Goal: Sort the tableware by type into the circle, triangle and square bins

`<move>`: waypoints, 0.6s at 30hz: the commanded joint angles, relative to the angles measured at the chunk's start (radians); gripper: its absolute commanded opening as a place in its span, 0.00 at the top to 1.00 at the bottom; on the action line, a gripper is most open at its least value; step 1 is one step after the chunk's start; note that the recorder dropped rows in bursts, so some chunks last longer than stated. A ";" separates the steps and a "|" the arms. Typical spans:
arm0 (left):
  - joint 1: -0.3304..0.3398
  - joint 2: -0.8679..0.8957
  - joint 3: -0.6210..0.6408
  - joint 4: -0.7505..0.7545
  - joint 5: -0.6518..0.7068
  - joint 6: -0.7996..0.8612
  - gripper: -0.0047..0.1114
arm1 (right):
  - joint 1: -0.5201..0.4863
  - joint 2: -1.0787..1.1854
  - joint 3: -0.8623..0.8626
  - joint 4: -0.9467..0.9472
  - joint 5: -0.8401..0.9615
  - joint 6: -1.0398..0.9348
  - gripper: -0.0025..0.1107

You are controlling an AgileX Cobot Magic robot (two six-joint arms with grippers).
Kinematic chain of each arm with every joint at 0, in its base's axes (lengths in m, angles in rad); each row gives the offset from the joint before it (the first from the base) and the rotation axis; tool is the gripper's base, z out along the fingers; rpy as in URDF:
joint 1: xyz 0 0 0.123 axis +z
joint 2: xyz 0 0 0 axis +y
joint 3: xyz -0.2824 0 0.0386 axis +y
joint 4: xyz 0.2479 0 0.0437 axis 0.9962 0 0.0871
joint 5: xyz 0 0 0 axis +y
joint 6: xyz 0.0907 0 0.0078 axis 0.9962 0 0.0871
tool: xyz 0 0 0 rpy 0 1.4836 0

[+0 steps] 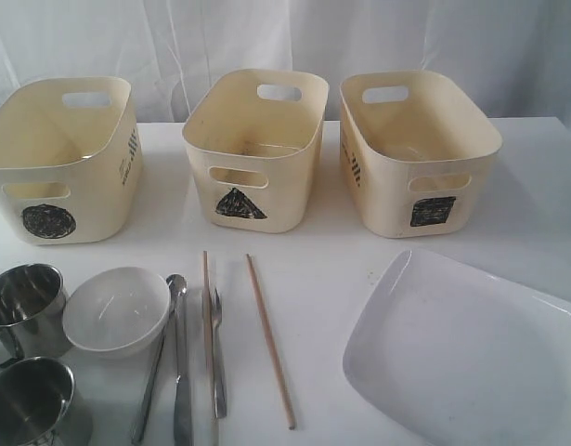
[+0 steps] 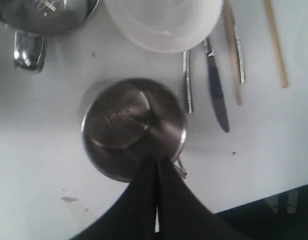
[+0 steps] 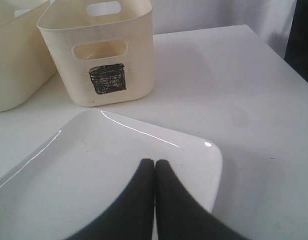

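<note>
Neither gripper shows in the exterior view. Two steel mugs [image 1: 23,307] [image 1: 30,404], a white bowl [image 1: 116,309], spoon [image 1: 160,362], knife [image 1: 182,390], fork [image 1: 217,362] and two chopsticks [image 1: 207,316] [image 1: 269,339] lie at the front left. The white plate [image 1: 471,353] is at the front right. Behind stand the circle bin [image 1: 90,200], triangle bin [image 1: 285,186] and square bin [image 1: 387,200]. My left gripper [image 2: 157,160] is shut, its tips over the near mug's [image 2: 128,125] rim by the handle. My right gripper [image 3: 155,161] is shut above the plate [image 3: 93,160].
The table's near edge [image 2: 274,210] runs close behind the left gripper. A white curtain [image 1: 294,37] hangs behind the bins. Bare white tabletop [image 3: 234,90] lies to the right of the square bin [image 3: 108,55].
</note>
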 commanded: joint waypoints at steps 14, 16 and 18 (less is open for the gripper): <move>-0.005 -0.025 0.104 0.056 -0.153 0.090 0.35 | 0.005 -0.005 -0.003 -0.002 -0.015 0.000 0.98; -0.005 -0.025 0.127 0.054 -0.182 0.081 0.28 | 0.005 -0.005 -0.003 -0.002 -0.015 0.000 0.98; -0.005 -0.025 0.150 0.054 -0.208 0.081 0.28 | 0.005 -0.005 -0.003 -0.002 -0.015 0.000 0.98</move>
